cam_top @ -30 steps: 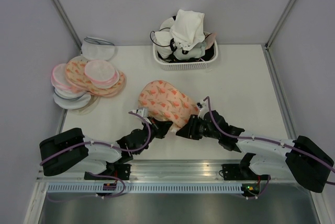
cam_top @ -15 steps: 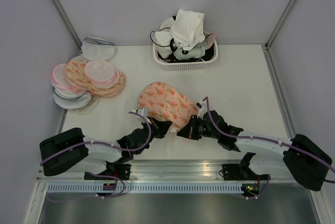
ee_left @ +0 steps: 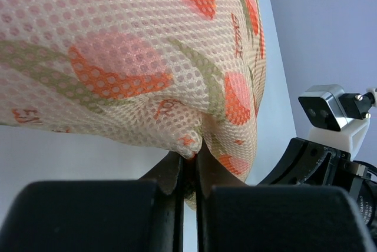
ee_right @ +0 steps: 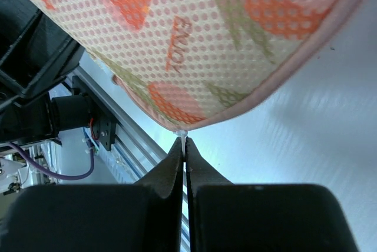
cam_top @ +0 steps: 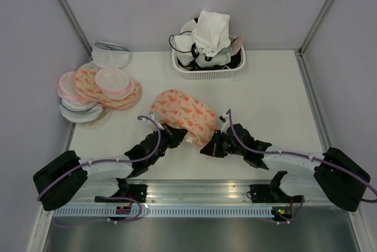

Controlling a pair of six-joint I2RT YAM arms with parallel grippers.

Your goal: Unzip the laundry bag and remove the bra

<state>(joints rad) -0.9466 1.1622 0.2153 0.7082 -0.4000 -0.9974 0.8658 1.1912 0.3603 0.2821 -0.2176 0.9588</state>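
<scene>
The laundry bag [cam_top: 181, 115], a peach mesh dome with orange leaf print and pink edging, lies in the middle of the table. My left gripper [cam_top: 174, 136] is shut on a pinch of its mesh at the near edge, seen close in the left wrist view [ee_left: 189, 149]. My right gripper [cam_top: 207, 148] is shut on the small white zip pull [ee_right: 183, 136] at the bag's [ee_right: 194, 40] pink edge. The bag looks closed. The bra is hidden.
A pile of similar peach and white-pink pouches [cam_top: 97, 90] lies at the left. A white basket [cam_top: 207, 70] holding white and black-trimmed garments stands at the back. Grey walls close in both sides.
My left gripper has moved forward along the bag's near edge. The bag has shifted a little left and back. My right gripper stays at the bag's near right edge.
</scene>
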